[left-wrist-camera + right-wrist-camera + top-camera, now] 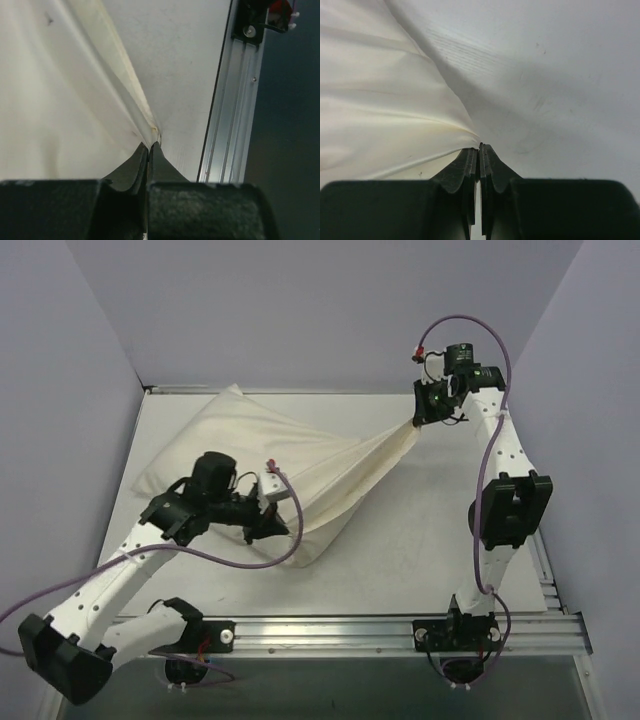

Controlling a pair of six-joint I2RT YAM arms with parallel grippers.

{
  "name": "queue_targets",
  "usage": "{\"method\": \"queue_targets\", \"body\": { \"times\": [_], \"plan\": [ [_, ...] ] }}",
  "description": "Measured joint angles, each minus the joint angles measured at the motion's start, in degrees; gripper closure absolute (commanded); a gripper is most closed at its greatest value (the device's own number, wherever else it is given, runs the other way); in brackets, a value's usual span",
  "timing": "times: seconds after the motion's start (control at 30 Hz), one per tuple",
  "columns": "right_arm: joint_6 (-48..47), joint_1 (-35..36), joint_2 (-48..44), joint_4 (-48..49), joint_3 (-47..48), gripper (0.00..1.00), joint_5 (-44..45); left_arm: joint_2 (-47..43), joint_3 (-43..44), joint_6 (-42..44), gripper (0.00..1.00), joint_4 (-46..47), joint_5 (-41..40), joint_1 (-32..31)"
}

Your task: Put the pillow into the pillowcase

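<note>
Left gripper (151, 146) & right gripper (479, 148) each pinch pillowcase (300, 465) hem, stretching cloth taut btwn them, prob. to settle pillow, not seen itself, deeper inside.

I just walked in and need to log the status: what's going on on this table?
Both arms hold the cream pillowcase. The left hand is shut on its near edge, high over the table. The right hand is shut on a far-right corner, so the cloth stretches taut between them. The far-left end bulges as if stuffed, but the pillow does not show separately, so I cannot tell whether it is inside.
</note>
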Motion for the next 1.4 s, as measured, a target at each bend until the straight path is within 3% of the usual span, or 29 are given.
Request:
{"method": "queue_targets", "body": {
  "times": [0.03, 0.07, 0.17, 0.23, 0.27, 0.3, 0.33, 0.37, 0.47, 0.5, 0.53, 0.63, 0.83, 1.0, 1.2, 1.4],
  "plan": [
    [0.1, -0.5, 1.6, 0.2, 1.8, 1.0, 0.4, 1.0, 0.0, -1.7, 1.0, 3.0, -3.7, -6.8],
    [0.2, -1.0, 2.8, 0.1, 3.3, 0.93, 0.6, 2.3, 0.0, -3.1, 1.0, 5.8, -5.6, -11.6],
    [0.2, -3.0, 5.1, -0.2, 7.1, 0.86, 2.8, 9.0, 1.3, -7.0, 0.98, 11.9, -10.5, -18.8],
    [-0.2, -5.3, 5.3, 0.4, 8.2, 0.83, 4.9, 16.4, 5.1, -7.7, 0.84, 13.4, -15.3, -23.0],
    [-0.3, -6.9, 5.2, 0.8, 8.6, 0.75, 5.8, 19.4, 7.3, -7.3, 0.79, 13.8, -17.4, -25.3],
    [-0.2, -8.8, 5.1, 1.2, 8.9, 0.67, 6.5, 22.3, 10.0, -6.8, 0.57, 13.7, -19.6, -28.2],
    [-0.1, -11.0, 5.0, 1.5, 8.9, 0.6, 7.3, 24.8, 12.7, -5.8, 0.48, 14.0, -21.0, -31.0],
    [-0.2, -12.6, 4.9, 1.4, 8.9, 0.47, 7.8, 27.0, 15.8, -5.6, 0.42, 13.7, -22.1, -33.4],
    [0.0, -16.7, 4.5, -0.5, 8.9, 0.29, 8.4, 30.5, 22.9, -4.9, 0.24, 14.4, -23.7, -37.1],
    [0.0, -17.1, 4.1, -1.9, 8.9, 0.28, 7.7, 30.4, 23.8, -5.1, 0.08, 14.6, -23.7, -36.8],
    [-0.2, -17.0, 3.3, -3.2, 8.7, 0.28, 6.9, 29.8, 24.1, -5.4, 0.03, 15.0, -23.3, -35.5],
    [-0.7, -13.0, -2.6, -5.4, 3.5, 0.27, 4.2, 27.1, 23.6, -8.8, 0.03, 15.4, -19.5, -25.4],
    [-1.8, 10.8, -18.9, -6.6, -15.9, 0.27, -1.9, 21.5, 19.7, -12.6, 0.03, 13.3, -17.0, 5.7],
    [0.0, 24.0, -18.2, -5.7, -31.6, 0.28, -3.3, 21.2, 18.4, -9.2, 0.03, 9.1, -18.5, 21.5],
    [4.1, 26.5, -7.3, -3.0, -37.6, 0.3, -0.7, 27.9, 17.4, -3.6, 0.03, 7.1, -22.7, 29.3],
    [7.1, 14.6, 4.6, -1.4, -32.3, 0.31, 2.6, 32.1, 11.0, -0.4, 0.03, 5.1, -25.9, 31.1]
  ]
}}
